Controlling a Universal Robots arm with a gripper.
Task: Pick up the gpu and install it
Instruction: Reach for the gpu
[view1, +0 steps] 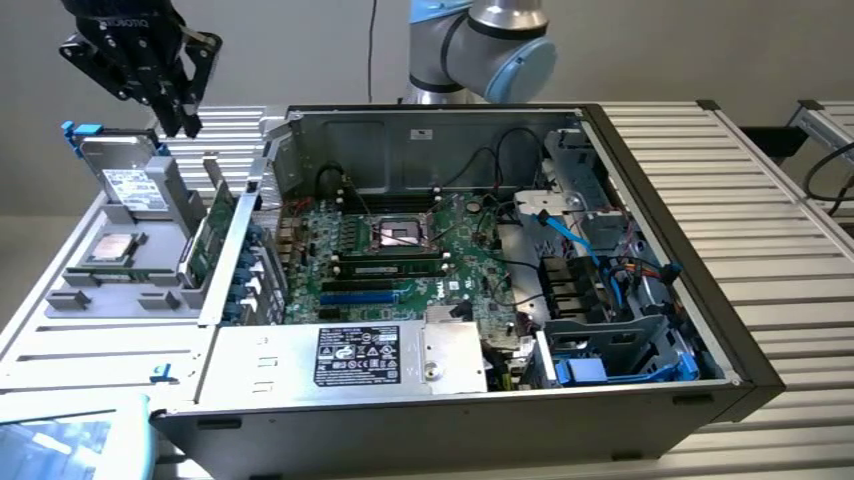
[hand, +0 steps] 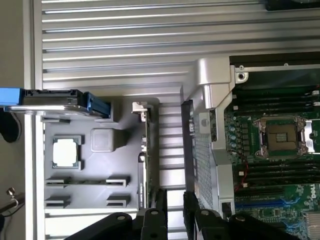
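An open claw hung over the parts tray beside a stripped-down computer case. Its two fingers were set moderately apart, with nothing between them but a strip of the ribbed metal bench below.

The gpu had not been lifted. It stood on edge in a slot along the tray's side nearest the case, silver bracket at one end, just beside the claw's line of descent in the wrist view. That upright stance appeared chosen to leave the card's top edge free for a pinch from above.

The case lay on its side with the panel off, seemingly so the motherboard faced upward and its slots could be reached from overhead. Only a narrow strip of bench separated the tray from the case wall, keeping the carry short.

By count:
- one arm and one claw
- one gpu
- one hard drive, upright in a blue-tabbed holder at the tray's far end
- one processor chip, flat in its own recess
- one case holding one motherboard, its processor socket bare
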